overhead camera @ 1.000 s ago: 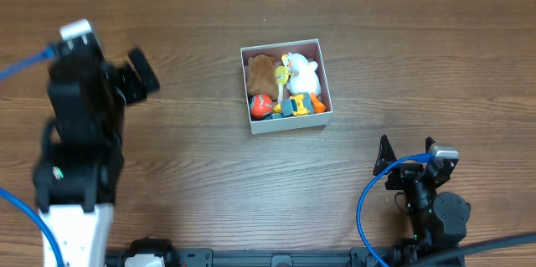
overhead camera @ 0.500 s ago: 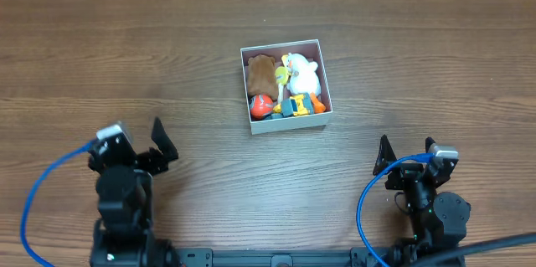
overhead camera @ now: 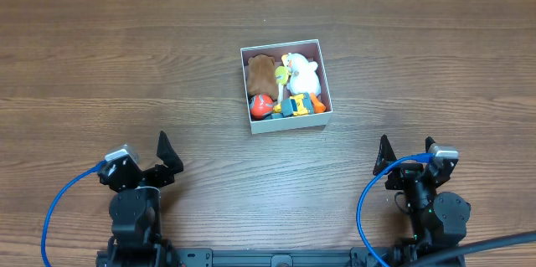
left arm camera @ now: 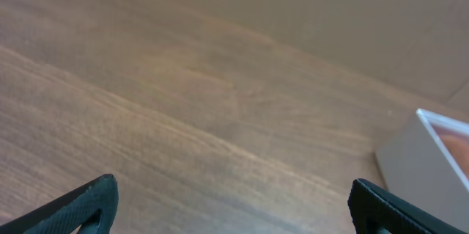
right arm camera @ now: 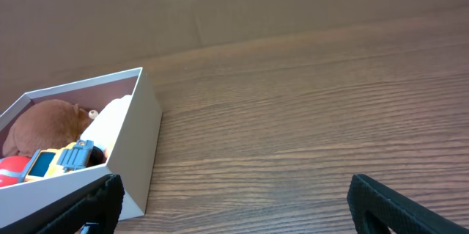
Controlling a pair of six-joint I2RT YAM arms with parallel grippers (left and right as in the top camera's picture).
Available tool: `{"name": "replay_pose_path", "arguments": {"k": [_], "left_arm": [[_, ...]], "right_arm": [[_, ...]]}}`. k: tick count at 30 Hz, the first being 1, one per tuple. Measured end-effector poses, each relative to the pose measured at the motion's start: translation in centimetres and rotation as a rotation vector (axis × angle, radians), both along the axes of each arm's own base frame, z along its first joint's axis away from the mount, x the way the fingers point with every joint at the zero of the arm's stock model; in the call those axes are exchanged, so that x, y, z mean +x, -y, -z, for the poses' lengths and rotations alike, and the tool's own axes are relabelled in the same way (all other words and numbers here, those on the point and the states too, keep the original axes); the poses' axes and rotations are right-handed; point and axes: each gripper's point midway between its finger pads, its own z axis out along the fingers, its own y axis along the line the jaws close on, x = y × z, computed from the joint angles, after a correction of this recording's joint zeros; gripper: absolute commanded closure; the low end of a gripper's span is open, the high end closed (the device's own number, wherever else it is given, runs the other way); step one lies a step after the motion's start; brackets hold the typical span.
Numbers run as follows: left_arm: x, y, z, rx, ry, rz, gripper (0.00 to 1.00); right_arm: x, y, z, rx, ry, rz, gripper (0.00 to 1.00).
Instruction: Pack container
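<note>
Since a second ago my left end effector (overhead camera: pixel 141 156) has come down from the far left to the near left, arm folded, fingers apart. My right end effector (overhead camera: pixel 406 154) is parted too, arm folded near right. One container (overhead camera: pixel 289 122), square and slightly skewed, sits mid-worktop (overhead camera: pixel 435 49), holding one brown plush (overhead camera: pixel 262 71), one white plush (overhead camera: pixel 305 73) and jumbled small toys (overhead camera: pixel 289 105).

The square white-walled cardboard container (overhead camera: pixel 289 124) was pinkish inside, holding a brown plush toy (overhead camera: pixel 261 72), a white plush toy (overhead camera: pixel 306 73) with yellow trim, a red-orange rounded toy (overhead camera: pixel 260 107) and a blue, yellow and orange plastic vehicle (overhead camera: pixel 300 105). The wooden table (overhead camera: pixel 419 49) was mid-brown with darker streaked grain. The left arm's looping cable (overhead camera: pixel 50 208) and the right arm's looping cable (overhead camera: pixel 360 213) were both bright blue.
</note>
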Motion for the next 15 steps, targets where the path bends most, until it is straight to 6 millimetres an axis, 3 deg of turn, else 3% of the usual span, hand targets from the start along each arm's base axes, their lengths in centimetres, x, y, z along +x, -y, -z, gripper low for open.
{"name": "replay_pose_path", "arguments": {"k": [3,15], "left_arm": [[-0.09,0.01,-1.04,0.000,0.048,0.000,0.00],[-0.09,0.01,-1.01,0.000,0.048,0.000,0.00]], "right_arm": [[0.00,0.00,0.00,0.000,0.000,0.000,0.00],[0.00,0.01,-0.02,0.000,0.001,0.000,0.00]]}}
